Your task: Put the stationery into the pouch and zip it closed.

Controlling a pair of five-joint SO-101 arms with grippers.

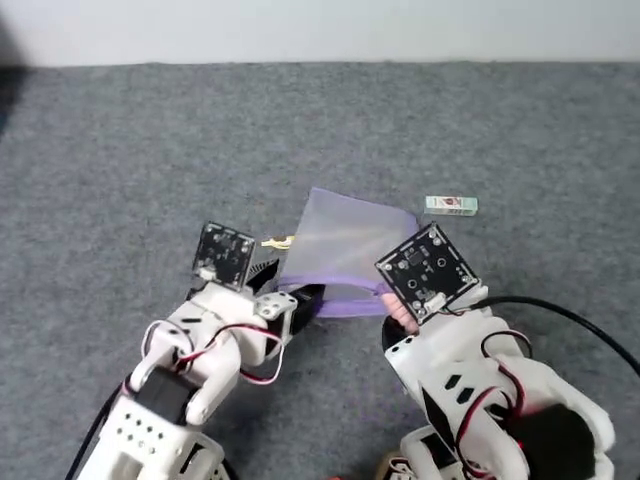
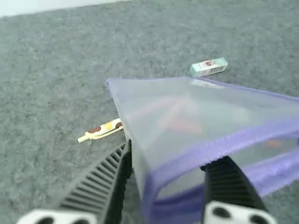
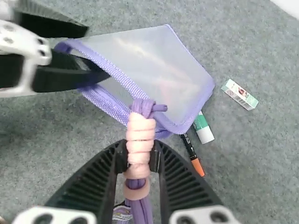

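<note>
Right gripper (image 3: 139, 150) (ribbed black plastic) pinches knotted pink cord (image 3: 140, 133) on translucent pouch (image 3: 149, 70).

The translucent purple pouch (image 1: 345, 240) hangs tilted; eraser (image 1: 451, 205), yellow pen (image 2: 100, 131), orange-tipped marker (image 3: 194, 156) and green-capped tube (image 3: 203, 129) lie near it.

table (image 1: 120, 130): grey carpet-like cover | wall (image 1: 320, 30): white, along far edge | dark shape (image 1: 6, 90): far left edge, unclear
</note>
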